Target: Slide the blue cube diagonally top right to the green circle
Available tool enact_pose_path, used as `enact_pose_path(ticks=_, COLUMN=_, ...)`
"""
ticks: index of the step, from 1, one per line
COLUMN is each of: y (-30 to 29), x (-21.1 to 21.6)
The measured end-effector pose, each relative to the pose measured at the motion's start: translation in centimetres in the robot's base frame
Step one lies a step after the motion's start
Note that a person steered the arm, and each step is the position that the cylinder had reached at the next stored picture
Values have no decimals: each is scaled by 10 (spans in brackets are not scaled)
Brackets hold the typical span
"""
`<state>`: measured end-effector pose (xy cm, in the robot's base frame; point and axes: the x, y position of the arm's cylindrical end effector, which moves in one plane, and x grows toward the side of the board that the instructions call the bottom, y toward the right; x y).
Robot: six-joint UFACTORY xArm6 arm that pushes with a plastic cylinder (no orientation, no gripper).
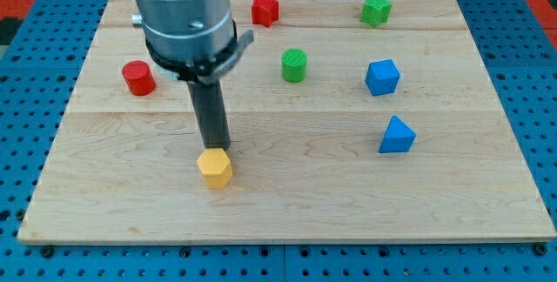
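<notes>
The blue cube [382,77] sits right of the board's centre. The green circle, a short green cylinder [294,64], stands to its left, slightly higher in the view. My tip [213,148] is far to the left of both, just above the yellow hexagonal block [215,168] and touching or nearly touching its top edge. The arm's grey body [181,12] fills the upper left and hides part of the board behind it.
A blue triangular block [397,135] lies below the blue cube. A red cylinder [138,77] is at the left, a red star-like block [265,9] at top centre, a green star-like block [376,9] at top right. The wooden board [287,204] sits on a blue pegboard.
</notes>
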<state>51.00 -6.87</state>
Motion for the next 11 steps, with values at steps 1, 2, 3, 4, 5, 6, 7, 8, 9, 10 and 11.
enact_pose_path(ticks=1, y=46, x=-1)
enact_pose_path(ticks=2, y=128, x=-4)
enact_pose_path(ticks=3, y=168, x=-38)
enact_pose_path(ticks=4, y=193, x=-29)
enact_pose_path(ticks=5, y=199, x=5)
enact_pose_path(ticks=6, y=203, x=5)
enact_pose_path(ticks=7, y=221, x=-32)
enact_pose_path(ticks=8, y=188, x=-51)
enact_pose_path(ticks=9, y=209, x=-82)
enact_pose_path(ticks=10, y=217, x=-102)
enact_pose_path(ticks=11, y=225, x=-127)
